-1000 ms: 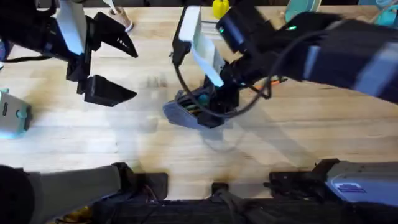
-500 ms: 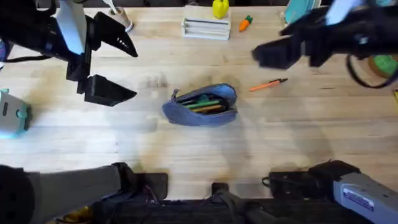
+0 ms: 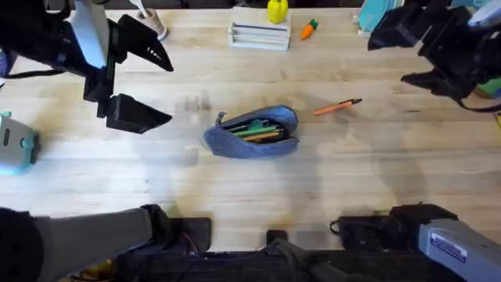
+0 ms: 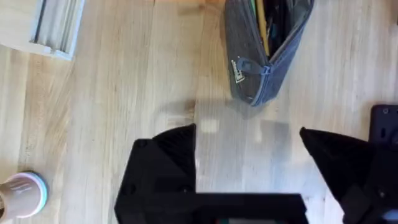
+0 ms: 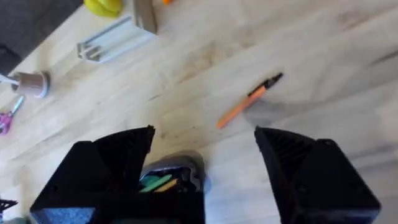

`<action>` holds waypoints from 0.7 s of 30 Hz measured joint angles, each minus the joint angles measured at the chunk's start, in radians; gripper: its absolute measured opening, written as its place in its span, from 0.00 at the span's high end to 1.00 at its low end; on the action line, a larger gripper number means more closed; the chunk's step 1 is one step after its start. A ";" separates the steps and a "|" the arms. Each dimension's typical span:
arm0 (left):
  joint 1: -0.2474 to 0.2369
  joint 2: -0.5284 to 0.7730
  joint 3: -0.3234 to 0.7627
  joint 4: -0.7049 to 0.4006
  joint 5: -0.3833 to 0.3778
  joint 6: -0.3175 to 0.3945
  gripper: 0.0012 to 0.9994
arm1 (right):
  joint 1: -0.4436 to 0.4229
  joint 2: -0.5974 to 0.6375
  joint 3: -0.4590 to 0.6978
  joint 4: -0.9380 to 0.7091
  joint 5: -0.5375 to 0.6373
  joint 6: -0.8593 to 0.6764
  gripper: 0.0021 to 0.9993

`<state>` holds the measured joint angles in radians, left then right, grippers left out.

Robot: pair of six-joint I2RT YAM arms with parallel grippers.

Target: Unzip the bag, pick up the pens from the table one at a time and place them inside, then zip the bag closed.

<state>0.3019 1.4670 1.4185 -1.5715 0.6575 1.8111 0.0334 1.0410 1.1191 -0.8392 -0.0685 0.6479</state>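
An unzipped grey-blue bag [image 3: 253, 132] lies near the middle of the light wooden table [image 3: 235, 180], its long axis running left to right and tilted slightly, the right end a little farther from the arms' bases than the left. Green and orange pens [image 3: 257, 130] show through the open zipper, lying along the bag's length. A small metal pull [image 4: 238, 70] hangs at the bag's left end.

Just right of the bag, apart from it, a slim orange pen [image 3: 337, 106] lies on the table, its dark tip pointing right and slightly away.

The right gripper [image 3: 413, 48] hangs above the table's far right, well right of the loose pen, black fingers spread wide and holding nothing. The left gripper [image 3: 142, 84] hovers over the table's left side, well left of the bag, its jaws likewise wide apart and empty.

Along the far edge stand a pale slotted holder [image 3: 259, 35], a yellow object [image 3: 277, 11] and a small carrot toy [image 3: 309, 30].
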 joint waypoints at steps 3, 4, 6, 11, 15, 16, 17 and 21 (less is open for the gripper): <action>0.000 0.000 0.000 0.000 0.000 0.000 0.00 | 0.000 0.050 0.000 -0.019 0.002 0.053 0.00; 0.000 0.000 0.000 0.000 0.000 0.000 0.00 | 0.002 0.066 0.000 -0.023 0.009 0.058 0.00; 0.000 0.000 0.000 0.000 0.000 0.000 0.00 | 0.012 0.109 0.000 -0.029 0.042 0.071 0.00; 0.000 0.000 0.000 0.001 0.000 0.000 0.00 | 0.103 0.277 0.000 -0.028 0.162 0.158 0.00; 0.000 0.000 0.000 0.001 0.000 0.000 0.00 | 0.149 0.371 0.000 -0.022 0.188 0.185 0.00; 0.000 0.000 0.000 0.000 0.000 0.000 0.00 | 0.155 0.394 0.000 -0.022 0.191 0.189 0.00; 0.000 0.000 0.000 0.001 0.000 0.000 0.00 | 0.159 0.420 0.000 -0.021 0.195 0.194 0.00; 0.000 0.000 0.000 0.000 0.000 0.000 0.00 | 0.159 0.502 0.000 -0.020 0.203 0.224 0.00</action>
<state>0.3019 1.4670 1.4185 -1.5711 0.6575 1.8111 0.1928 1.5431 1.1191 -0.8597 0.1349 0.8724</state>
